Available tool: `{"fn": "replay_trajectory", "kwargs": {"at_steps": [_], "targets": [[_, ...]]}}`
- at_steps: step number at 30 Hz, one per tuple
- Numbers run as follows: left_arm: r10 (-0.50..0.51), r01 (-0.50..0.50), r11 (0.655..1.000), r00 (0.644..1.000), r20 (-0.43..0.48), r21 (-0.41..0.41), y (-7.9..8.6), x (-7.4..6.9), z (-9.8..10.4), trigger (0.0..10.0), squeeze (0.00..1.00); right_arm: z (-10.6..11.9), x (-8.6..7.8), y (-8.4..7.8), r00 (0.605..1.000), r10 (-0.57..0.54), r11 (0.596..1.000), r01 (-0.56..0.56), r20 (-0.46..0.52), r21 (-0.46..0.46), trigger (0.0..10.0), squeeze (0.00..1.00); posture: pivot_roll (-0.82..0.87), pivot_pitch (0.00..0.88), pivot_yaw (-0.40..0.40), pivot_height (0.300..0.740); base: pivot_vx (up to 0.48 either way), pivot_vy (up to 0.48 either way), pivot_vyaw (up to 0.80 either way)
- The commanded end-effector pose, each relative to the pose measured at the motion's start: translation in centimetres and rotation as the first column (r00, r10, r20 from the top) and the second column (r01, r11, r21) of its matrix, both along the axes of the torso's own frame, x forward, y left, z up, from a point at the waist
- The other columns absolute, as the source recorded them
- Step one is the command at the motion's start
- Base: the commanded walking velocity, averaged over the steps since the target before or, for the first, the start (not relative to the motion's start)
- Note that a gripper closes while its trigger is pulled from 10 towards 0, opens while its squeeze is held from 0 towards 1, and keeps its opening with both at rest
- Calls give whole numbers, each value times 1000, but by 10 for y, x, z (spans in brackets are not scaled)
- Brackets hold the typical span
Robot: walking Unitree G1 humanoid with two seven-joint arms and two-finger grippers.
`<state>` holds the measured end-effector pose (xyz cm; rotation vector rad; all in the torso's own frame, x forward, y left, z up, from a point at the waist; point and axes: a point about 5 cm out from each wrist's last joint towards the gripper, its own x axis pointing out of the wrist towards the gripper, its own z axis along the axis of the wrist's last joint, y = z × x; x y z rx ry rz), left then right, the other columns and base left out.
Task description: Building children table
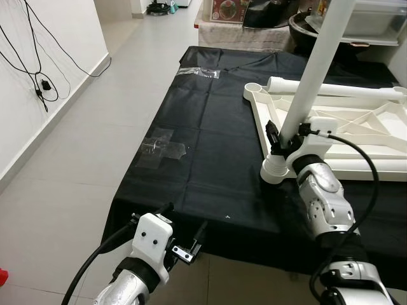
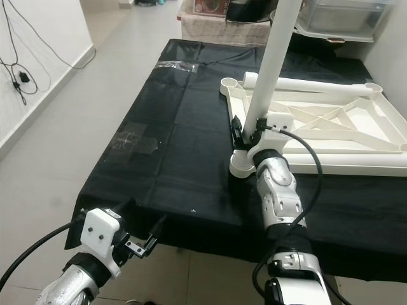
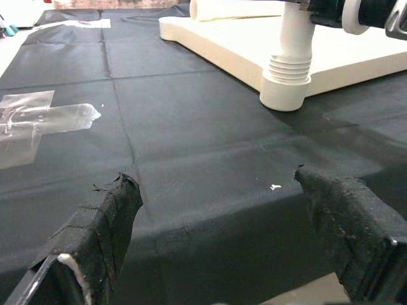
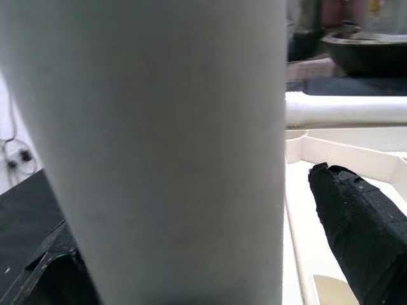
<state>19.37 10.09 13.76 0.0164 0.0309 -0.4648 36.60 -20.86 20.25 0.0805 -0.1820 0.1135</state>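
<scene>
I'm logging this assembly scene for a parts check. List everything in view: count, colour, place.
Table leg, upright: 1, white, threaded end in the near-left corner socket of the tabletop, between the right tool's open fingers.
Table leg, lying: 1, white, along the tabletop's far edge.
Upturned tabletop: 1, white, ribbed underside up, on the right of the cloth.
Cloth: 1, black, spread over the work surface.
Clear tape patches: 2, transparent, one on the cloth's left part, one at its far edge.
Cables: several, black, by the left wall.
Floor: grey tiles, left side.
Storage box: 1, translucent, far right.
Right tool: 1, black fingers, open around the upright leg's lower end.
Left tool: 1, black fingers apart, at the cloth's near edge.
</scene>
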Motion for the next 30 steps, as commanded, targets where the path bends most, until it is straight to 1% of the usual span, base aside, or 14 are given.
{"fn": "replay_trajectory", "kwargs": {"at_steps": [1,2,4,6,8,13,14,15,17,18,21,24,26,30], "targets": [[5,-5,1000,1000,-14,21,2,-1,-4,10000,0,3,2,-4,999,33,999,-33,16,2,10000,0,159,158,-16,740,0,0,0],[5,-5,1000,1000,-13,22,2,-1,-4,10000,0,5,3,-7,999,35,999,-35,25,-16,10000,0,159,158,-16,740,0,0,0],[5,-5,1000,1000,-13,24,2,-1,-4,10000,0,7,4,-10,997,67,998,-66,30,-13,10000,0,160,157,-15,740,0,0,0],[5,-5,1000,1000,-13,24,2,-1,-4,10000,0,7,4,-10,997,67,998,-66,30,-13,10000,0,160,157,-15,740,0,0,0],[4,-4,1000,1000,-12,26,2,-1,-4,10000,0,8,5,-15,993,117,993,-116,12,-24,10000,0,158,157,-16,740,0,0,0],[4,-3,1000,1000,-11,27,2,-1,-4,10000,0,10,7,-21,987,159,986,-159,-5,-46,10000,0,158,158,-16,740,0,0,0],[3,-3,1000,1000,-10,28,2,-1,-4,10000,0,13,7,-27,971,237,969,-239,-30,-60,10000,0,155,159,-16,740,0,0,0],[3,-3,1000,1000,-10,28,2,-1,-4,10000,0,13,7,-27,971,237,969,-239,-30,-60,10000,0,155,159,-16,740,0,0,0],[2,-2,1000,1000,-10,29,2,-1,-4,10000,0,14,7,-29,952,303,950,-306,-51,-69,10000,0,156,160,-16,740,0,0,0],[2,-2,1000,1000,-10,29,2,-1,-4,10000,0,14,7,-29,952,303,950,-306,-51,-69,10000,0,156,160,-16,740,0,0,0],[3,-2,1000,1000,-10,28,2,-1,-4,10000,0,15,6,-29,915,395,912,-401,-82,-83,10000,0,156,162,-17,740,0,0,0],[4,-3,1000,1000,-10,29,2,-1,-4,10000,0,15,6,-30,902,422,898,-430,-93,-95,10000,0,156,161,-18,740,0,0,0],[4,-3,1000,1000,-10,29,2,-1,-4,10000,0,15,6,-30,902,422,898,-430,-93,-95,10000,0,156,161,-18,740,0,0,0],[4,-4,1000,1000,-9,29,2,-1,-4,10000,0,19,6,-30,865,487,859,-499,-122,-112,10000,0,157,161,-18,740,0,0,0]]}}
